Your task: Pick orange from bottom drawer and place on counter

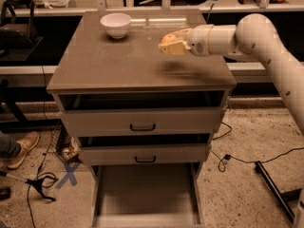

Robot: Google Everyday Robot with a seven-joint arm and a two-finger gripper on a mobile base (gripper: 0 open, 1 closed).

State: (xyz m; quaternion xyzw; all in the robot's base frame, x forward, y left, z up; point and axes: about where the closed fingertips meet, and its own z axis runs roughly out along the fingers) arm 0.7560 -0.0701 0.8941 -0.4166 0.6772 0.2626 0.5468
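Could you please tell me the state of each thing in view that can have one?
orange: held by the gripper, above the counter.
gripper: jaws shut on the orange, over the counter's right half.
bottom drawer: pulled out, floor bare.
top drawer: pushed in.
middle drawer: pushed in.
bowl: upright on the counter.

No legible text, label, brand or number anywhere in view. Only one sign: a blue X marked on the speckled floor, just left of the open bottom drawer. Gripper above the right rear part of the counter, clasped around the orange, itself unmarked.
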